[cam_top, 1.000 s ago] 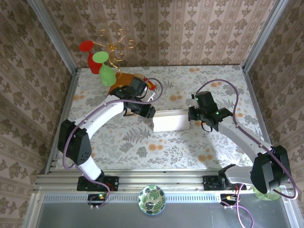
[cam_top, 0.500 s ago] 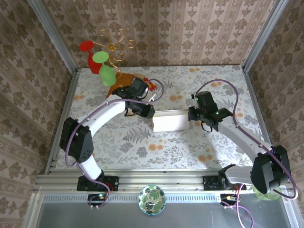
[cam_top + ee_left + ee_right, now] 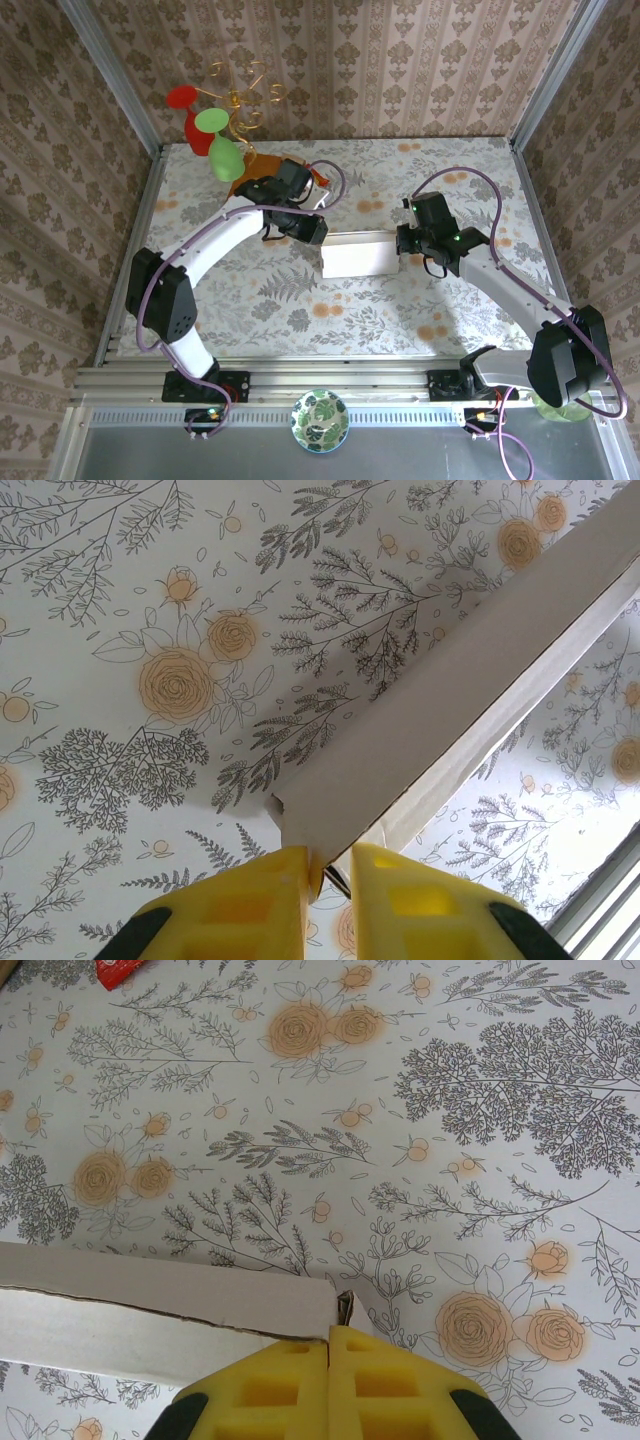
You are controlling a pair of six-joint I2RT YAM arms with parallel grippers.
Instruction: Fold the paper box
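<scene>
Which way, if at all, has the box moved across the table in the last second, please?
No. The box keeps the same place against the orange flowers printed on the table just in front of it.

You're looking at damask-papered walls (image 3: 400, 60), a floral-print table (image 3: 300, 300) and metal posts (image 3: 110, 75) at its corners.

The left arm (image 3: 215, 240) and the right arm (image 3: 510, 288) are built alike: smooth white curved links joined by bulky black joint housings (image 3: 160, 305). A thin purple cable (image 3: 470, 172) loops along each, from the black base (image 3: 205, 385) up to the wrist. Small green lights (image 3: 458, 238) glow on the right arm's black wrist. The fingers (image 3: 270, 900) are bright yellow blocks with moulded rectangular recesses, set on dark mounts.
</scene>
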